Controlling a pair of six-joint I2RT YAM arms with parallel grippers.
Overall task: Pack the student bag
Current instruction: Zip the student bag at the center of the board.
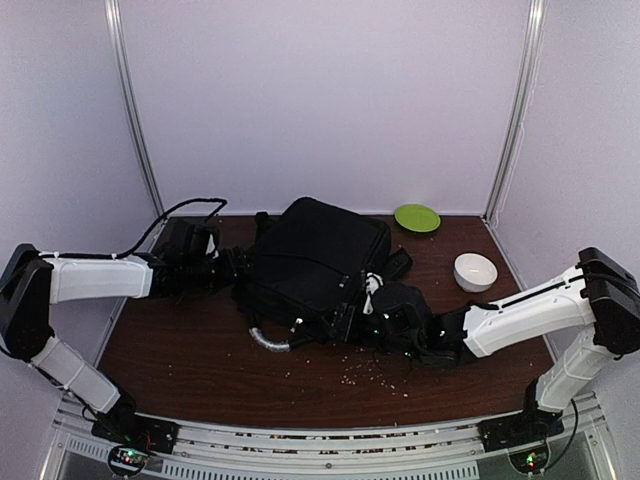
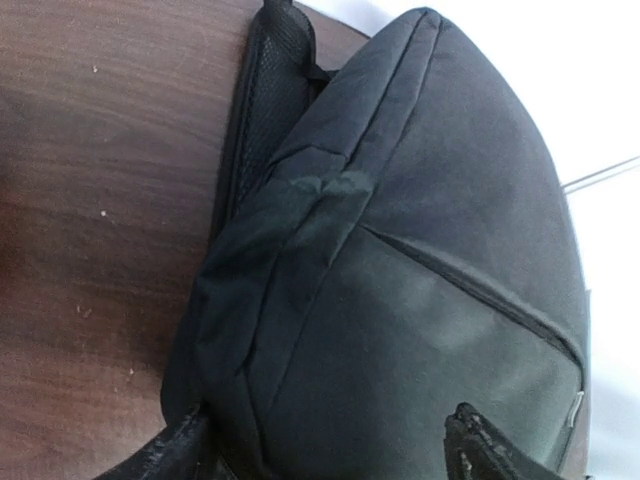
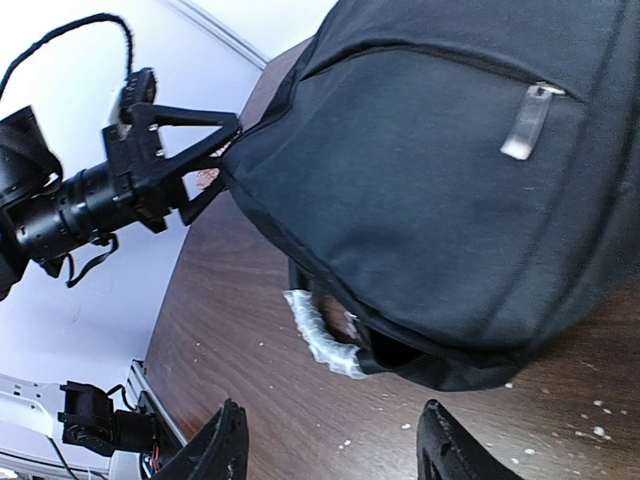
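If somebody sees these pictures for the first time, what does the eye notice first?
The big black student bag, lying in the middle of the dark wooden table. Next, both arms reach to it: the left gripper open at its left end, the right gripper open by its near right side. A green plate and a white bowl sit farther right.

The student bag (image 1: 318, 262), black soft fabric, lies flat mid-table, bulging; front pocket zipped shut; mesh-padded strap along one edge.
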